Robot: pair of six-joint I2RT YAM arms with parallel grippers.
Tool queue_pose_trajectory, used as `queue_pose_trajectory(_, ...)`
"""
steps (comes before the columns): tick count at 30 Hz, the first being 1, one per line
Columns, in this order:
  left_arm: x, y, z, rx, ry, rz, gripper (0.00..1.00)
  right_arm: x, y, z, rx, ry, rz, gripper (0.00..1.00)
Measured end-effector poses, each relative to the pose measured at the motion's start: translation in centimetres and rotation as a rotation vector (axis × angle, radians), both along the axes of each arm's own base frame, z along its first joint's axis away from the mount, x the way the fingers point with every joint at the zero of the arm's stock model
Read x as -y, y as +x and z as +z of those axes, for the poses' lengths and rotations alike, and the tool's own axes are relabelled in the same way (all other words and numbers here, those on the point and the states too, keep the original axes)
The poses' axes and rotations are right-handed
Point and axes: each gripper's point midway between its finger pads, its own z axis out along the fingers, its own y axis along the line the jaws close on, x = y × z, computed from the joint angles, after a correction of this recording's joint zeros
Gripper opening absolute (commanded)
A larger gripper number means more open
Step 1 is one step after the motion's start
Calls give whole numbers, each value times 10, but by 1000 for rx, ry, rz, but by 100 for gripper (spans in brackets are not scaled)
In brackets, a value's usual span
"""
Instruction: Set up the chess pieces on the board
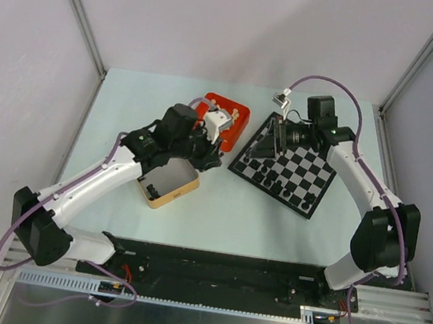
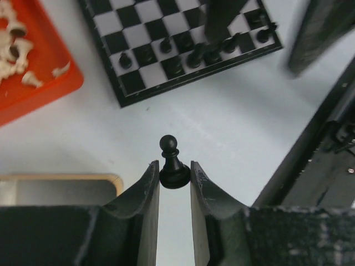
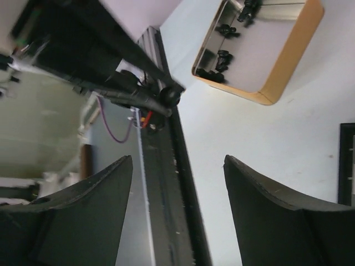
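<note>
Left arm [image 1: 93, 181] is stretching forward and in toward the middle, and the left pincer [image 2: 175, 167] is pinching a black pawn [image 2: 171, 158] by its base between both fingertips. Right arm [image 1: 363, 179] is bending inward from its side, with the right pincer [image 3: 178, 160] gaping wide and gripping nothing.

Noted on pale table [image 1: 232, 221]: red tray [image 1: 236, 116] far centre; board [image 1: 315, 180] near its right; tan-rimmed box [image 1: 173, 197] nearer, left.
</note>
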Motion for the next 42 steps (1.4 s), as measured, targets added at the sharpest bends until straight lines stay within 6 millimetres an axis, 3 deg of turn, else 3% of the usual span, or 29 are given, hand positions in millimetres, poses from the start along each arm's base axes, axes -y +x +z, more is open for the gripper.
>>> queue_pose_trajectory(6, 40, -1, 35, 60, -80, -97, 17, -13, 0, 5, -180, 24, -27, 69)
queue_pose_trajectory(12, 58, -2, 38, 58, -100, -141, 17, -22, -7, 11, -247, 31, -23, 66)
queue_pose_trajectory(15, 60, -4, 37, 48, -103, -152, 17, -23, -6, 14, -263, 35, -29, 63)
queue_pose_trajectory(25, 62, -6, 37, 44, -107, -162, 17, -26, -4, 19, -289, 50, -39, 39)
queue_pose_trajectory(42, 62, -6, 37, 45, -107, -161, 18, -30, -3, 15, -305, 45, -34, 32)
